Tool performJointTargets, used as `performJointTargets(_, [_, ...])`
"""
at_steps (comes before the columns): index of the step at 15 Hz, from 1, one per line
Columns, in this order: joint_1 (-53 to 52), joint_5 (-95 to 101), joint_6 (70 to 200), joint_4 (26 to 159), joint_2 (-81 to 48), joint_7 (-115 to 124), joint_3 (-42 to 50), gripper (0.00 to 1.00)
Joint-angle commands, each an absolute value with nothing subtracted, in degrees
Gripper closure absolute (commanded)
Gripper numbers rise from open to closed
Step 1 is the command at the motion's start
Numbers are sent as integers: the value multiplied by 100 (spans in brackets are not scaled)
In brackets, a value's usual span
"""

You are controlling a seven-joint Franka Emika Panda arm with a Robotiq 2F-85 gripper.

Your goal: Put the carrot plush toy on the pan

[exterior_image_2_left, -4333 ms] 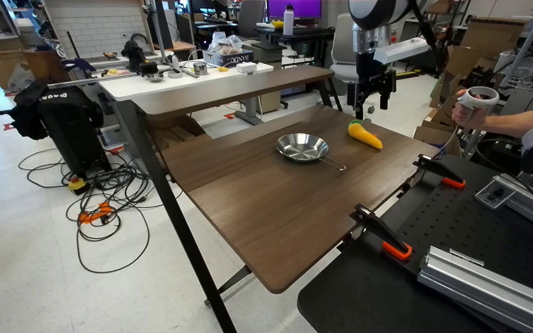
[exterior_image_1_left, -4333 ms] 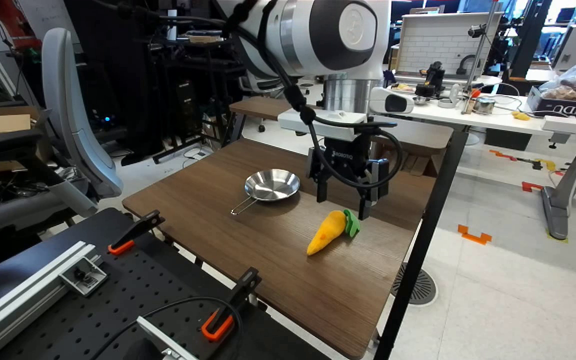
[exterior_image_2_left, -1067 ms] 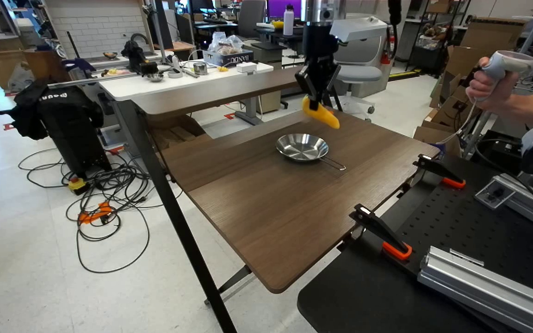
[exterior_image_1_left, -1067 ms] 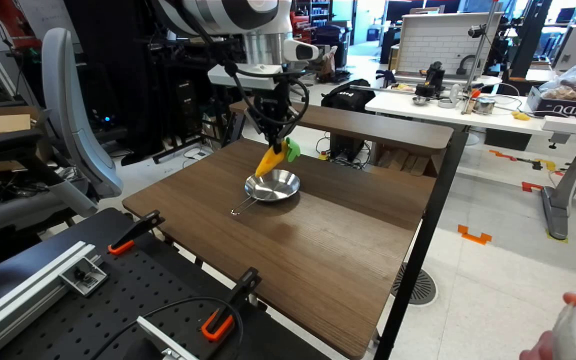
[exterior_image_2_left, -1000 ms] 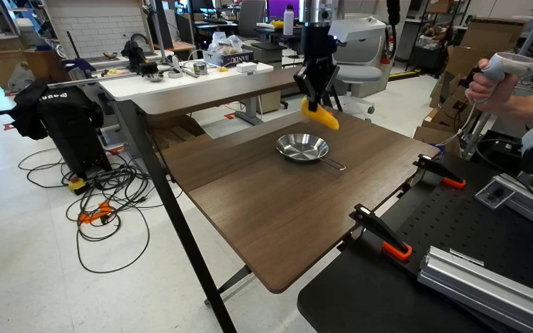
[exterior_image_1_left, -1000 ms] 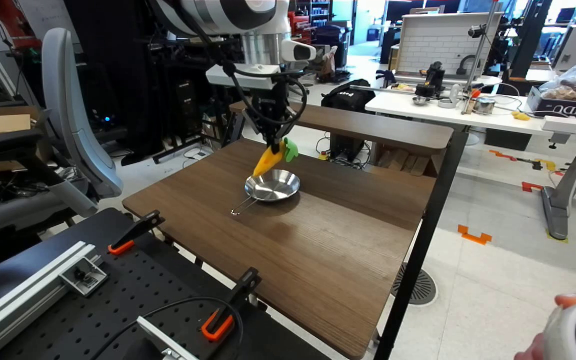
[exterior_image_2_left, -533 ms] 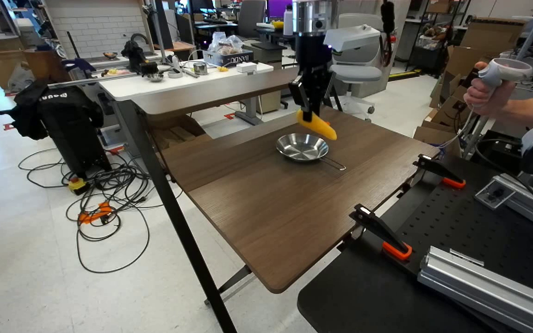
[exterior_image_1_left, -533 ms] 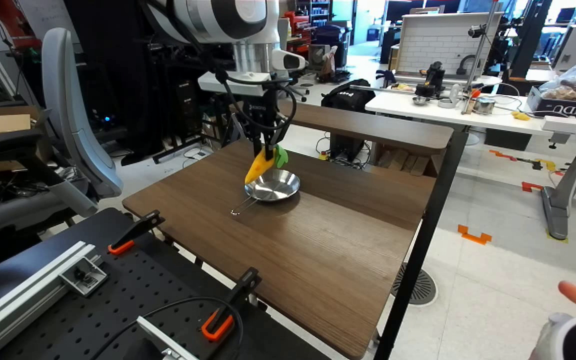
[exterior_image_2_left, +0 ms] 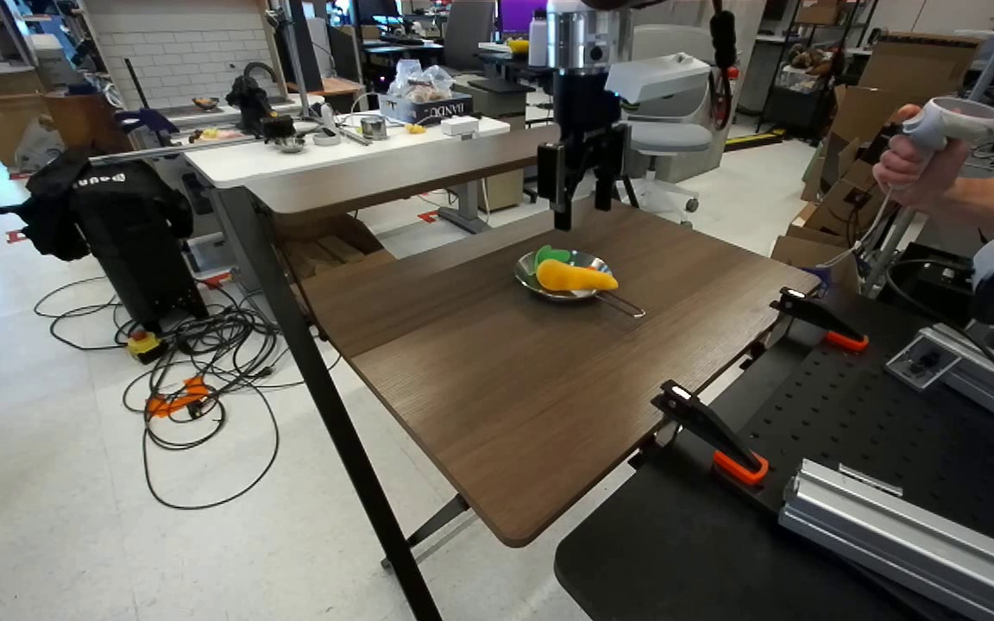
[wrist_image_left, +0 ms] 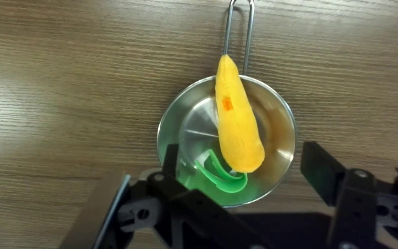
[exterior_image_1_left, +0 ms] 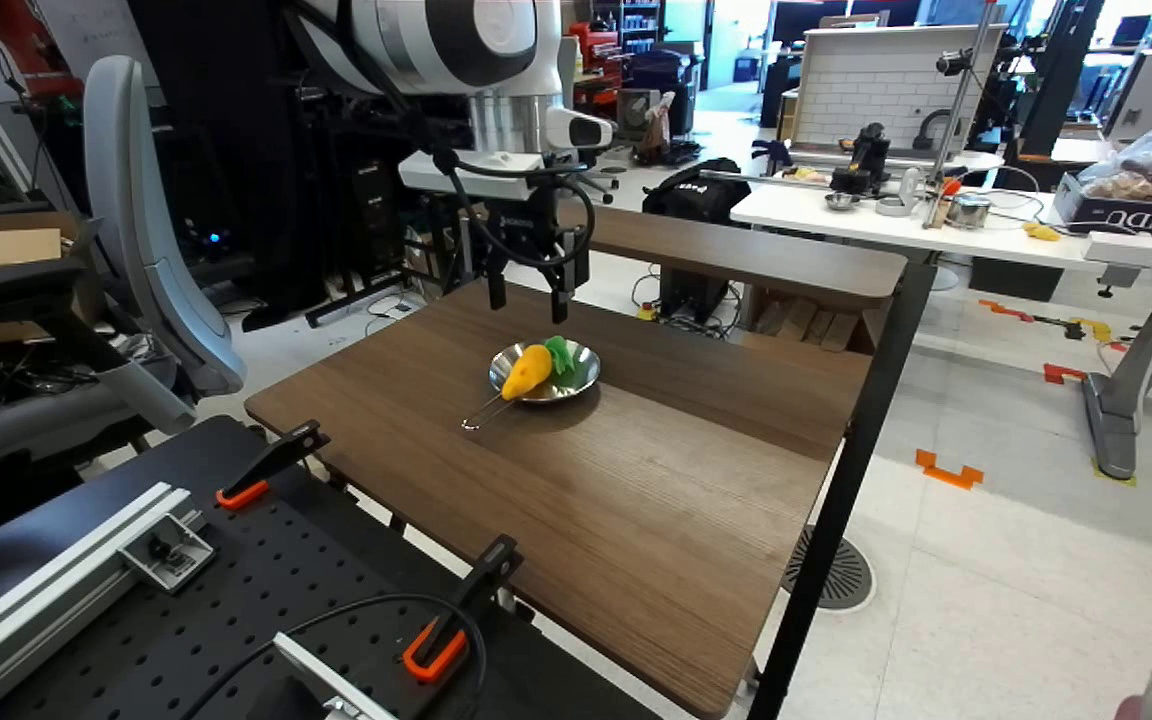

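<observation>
The carrot plush toy, yellow with a green tuft, lies in the silver pan in both exterior views (exterior_image_1_left: 526, 371) (exterior_image_2_left: 575, 277). In the wrist view the carrot (wrist_image_left: 239, 135) lies across the pan (wrist_image_left: 193, 128), its thin tip over the rim by the wire handle and its tuft inside. The pan also shows in both exterior views (exterior_image_1_left: 587, 373) (exterior_image_2_left: 526, 274). My gripper (exterior_image_1_left: 528, 308) is open and empty above the pan, apart from the carrot. It also shows in an exterior view (exterior_image_2_left: 583, 217) and in the wrist view (wrist_image_left: 241, 152), its fingers apart on either side.
The pan stands on a brown wooden table (exterior_image_1_left: 656, 530). A raised brown shelf (exterior_image_1_left: 736, 262) runs along its far side. A black perforated board (exterior_image_1_left: 316, 600) with orange-tipped clamps (exterior_image_1_left: 461, 610) borders the table. A person's hand holds a controller (exterior_image_2_left: 950, 121) at the side.
The carrot was held in the shut gripper and carried over to the pan. The gripper has opened, and the carrot now lies in the pan below it. The pan has not moved.
</observation>
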State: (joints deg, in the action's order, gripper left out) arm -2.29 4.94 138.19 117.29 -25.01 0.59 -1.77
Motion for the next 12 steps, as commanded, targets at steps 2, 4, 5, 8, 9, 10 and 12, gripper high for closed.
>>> performJointTargets(2, [-276,512,13682,11641,-2449,78,-122,0])
performJointTargets(4, [-260,495,13679,11654,-2394,72,-120,0])
performJointTargets(5, [-242,452,13678,11665,-2349,91,-120,0])
performJointTargets(8, [-234,472,13810,11667,-2428,56,-127,0])
performJointTargets(9, [-223,471,13810,11667,-2397,56,-121,0])
performJointTargets(10, [-215,471,13808,11667,-2374,56,-116,0])
performJointTargets(12, [-213,472,13807,11667,-2363,57,-113,0])
